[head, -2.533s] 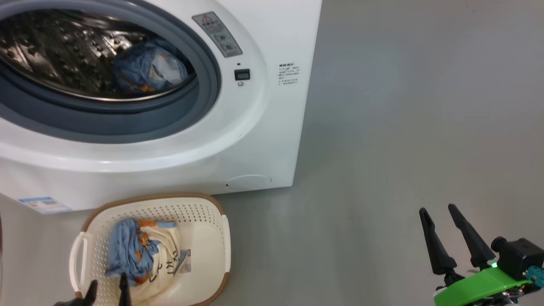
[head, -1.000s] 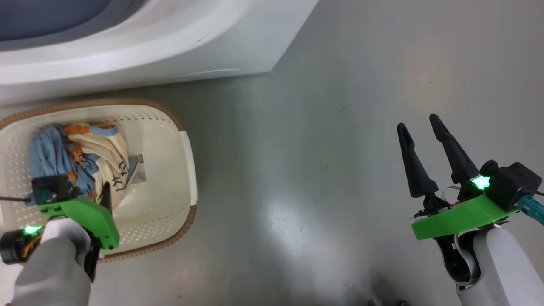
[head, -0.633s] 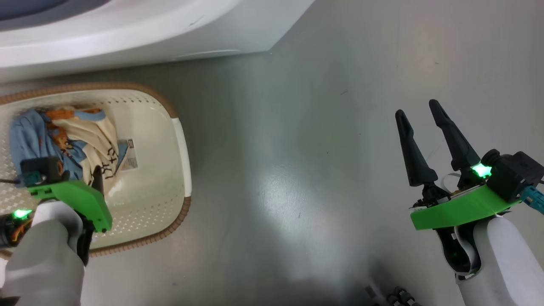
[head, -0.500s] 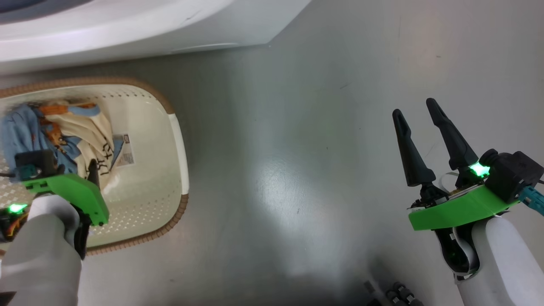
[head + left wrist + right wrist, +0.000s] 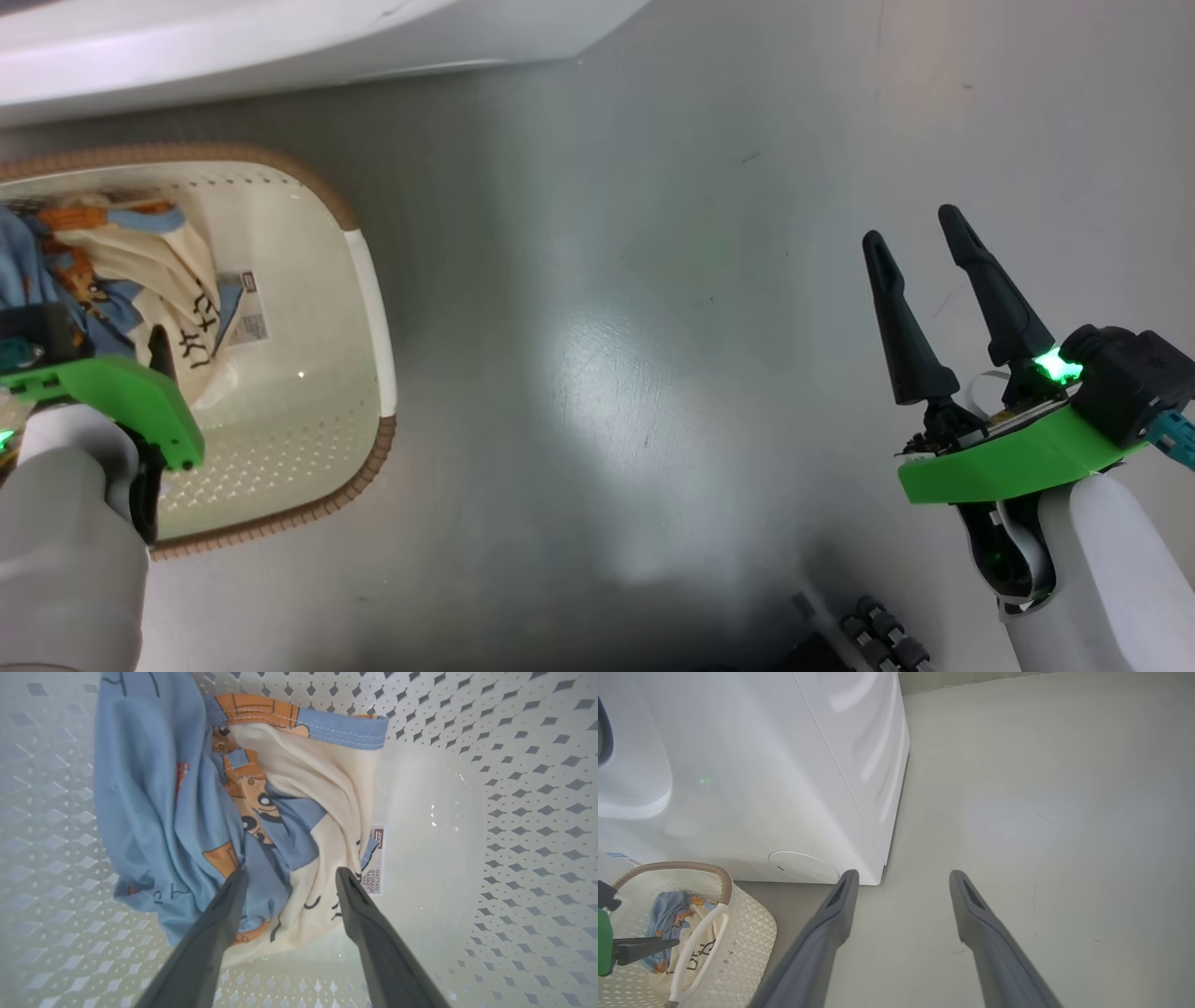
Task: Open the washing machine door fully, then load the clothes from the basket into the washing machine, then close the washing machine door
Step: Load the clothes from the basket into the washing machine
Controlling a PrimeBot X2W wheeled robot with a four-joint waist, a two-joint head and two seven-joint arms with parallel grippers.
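The cream-white basket (image 5: 370, 308) with its brown rim stands on the floor before the white washing machine (image 5: 280, 37). In it lie the clothes (image 5: 140, 271), a light blue garment (image 5: 149, 788) with orange prints and a cream garment (image 5: 322, 779) with black lettering. My left gripper (image 5: 290, 871) hangs open inside the basket (image 5: 514, 812), its fingertips just over the bunched fabric with nothing between them. My right gripper (image 5: 910, 226) stands open over bare floor far to the right. The washing machine door is out of view.
Bare grey floor lies between the basket and my right arm. The machine's corner (image 5: 882, 877) and its round cap (image 5: 803, 865) sit just left of my right gripper (image 5: 903, 872). A sticker (image 5: 376, 858) lies on the basket floor. Dark parts of my base (image 5: 868, 635) show at the bottom.
The head camera has tilted down, so the drum left the picture and machine and basket slid up and left. My left arm has come in over the basket. Both grippers stay open.
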